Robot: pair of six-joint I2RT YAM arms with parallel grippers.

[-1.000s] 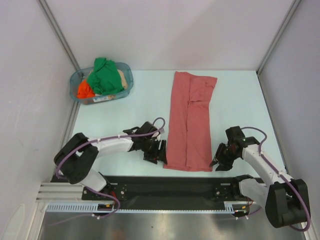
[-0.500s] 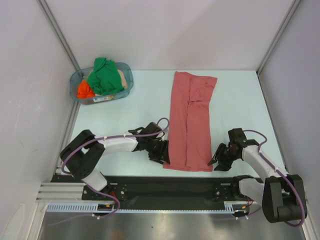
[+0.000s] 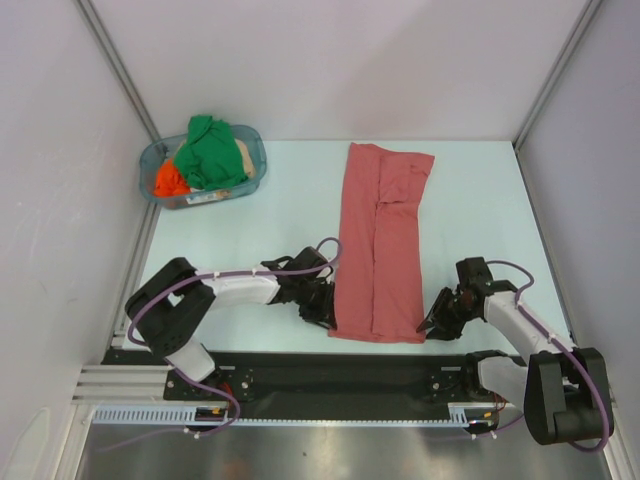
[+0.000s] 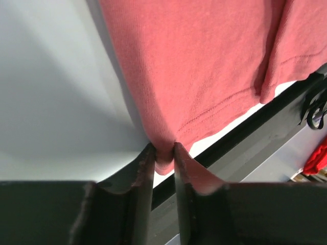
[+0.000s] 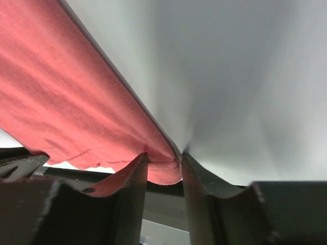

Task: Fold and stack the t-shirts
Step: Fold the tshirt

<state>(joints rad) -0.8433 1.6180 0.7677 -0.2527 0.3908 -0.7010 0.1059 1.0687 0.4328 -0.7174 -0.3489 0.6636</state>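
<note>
The salmon-red t-shirt (image 3: 380, 240) lies folded in a long strip down the middle of the table. My left gripper (image 3: 322, 318) is shut on its near left corner; in the left wrist view the cloth (image 4: 204, 66) is bunched between the fingertips (image 4: 164, 153). My right gripper (image 3: 428, 328) sits at the near right corner. In the right wrist view its jaws (image 5: 164, 161) stand narrowly apart, with the hemmed corner (image 5: 102, 117) between them. The green (image 3: 208, 150), orange (image 3: 168, 180) and beige (image 3: 243, 158) shirts lie piled in the tub.
The clear blue-tinted tub (image 3: 255, 150) stands at the back left. The black strip of the table's front edge (image 3: 330, 370) runs just in front of both grippers. White walls close in the left, right and back.
My left gripper has moved right onto the shirt's near left corner and closed on it. My right gripper has edged left onto the near right corner.
</note>
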